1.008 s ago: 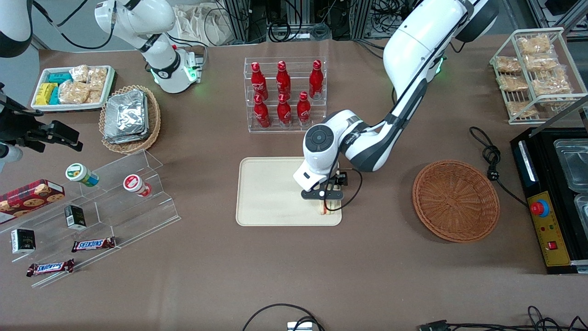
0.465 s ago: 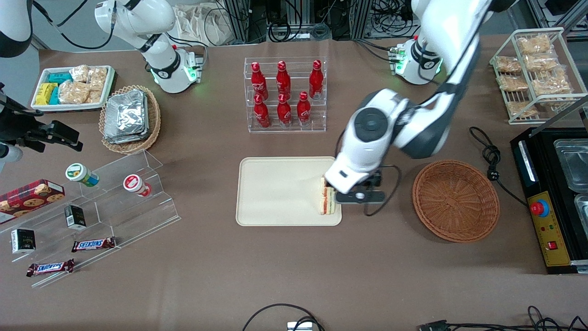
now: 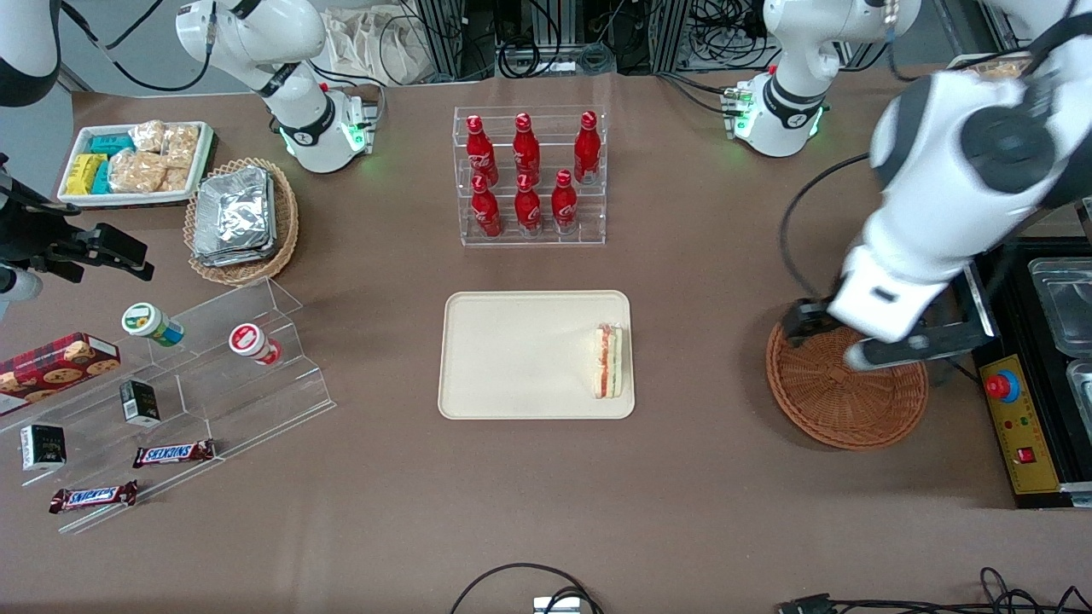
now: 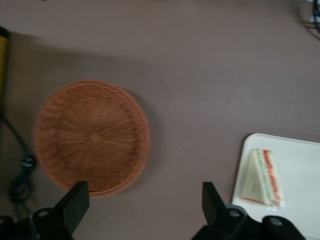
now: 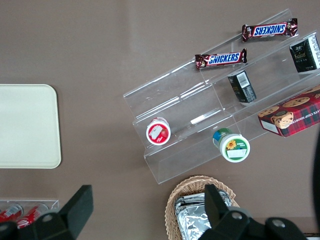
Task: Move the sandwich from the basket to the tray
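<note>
while the sandwich [image 3: 609, 361] hugs the tray [image 3: 512, 358] edge, the released hand [image 4: 142, 212] hangs above the basket [image 3: 840, 401].

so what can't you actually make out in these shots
- Front view: the working arm's white wrist hides part of the round reddish-brown wicker basket, so that part cannot be checked.
- Front view: the end effector above the basket is mostly covered by the wrist; the left wrist view shows its fingers spread apart, holding nothing.
- Left wrist view: the beige rectangular tray, holding the triangular white-bread sandwich, is cut off by the frame edge.
</note>
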Robot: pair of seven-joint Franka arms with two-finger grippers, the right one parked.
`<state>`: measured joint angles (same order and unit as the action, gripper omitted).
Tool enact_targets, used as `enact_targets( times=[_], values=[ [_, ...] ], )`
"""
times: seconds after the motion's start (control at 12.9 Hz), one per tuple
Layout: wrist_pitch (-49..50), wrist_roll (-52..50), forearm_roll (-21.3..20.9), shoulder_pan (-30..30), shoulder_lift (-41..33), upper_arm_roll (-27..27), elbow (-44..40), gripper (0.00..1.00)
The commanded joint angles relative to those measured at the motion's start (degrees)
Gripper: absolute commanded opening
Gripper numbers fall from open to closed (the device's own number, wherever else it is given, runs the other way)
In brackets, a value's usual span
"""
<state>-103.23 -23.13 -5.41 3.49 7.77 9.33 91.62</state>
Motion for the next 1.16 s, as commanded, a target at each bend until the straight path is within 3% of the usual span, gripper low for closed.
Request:
enact_targets(
  times=[0.0,0.31,1.09],
  values=[
    [-0.3,4.3,2.7,-5.1,-8.2,-0.1,8.6,1.0],
    [0.6,5.1,7.6,-9.1,-16.0,-0.5,15.2,1.0],
    [9.4,13.3,6.3,-11.2,-17.6,-0.7,13.1,1.0]
  ],
)
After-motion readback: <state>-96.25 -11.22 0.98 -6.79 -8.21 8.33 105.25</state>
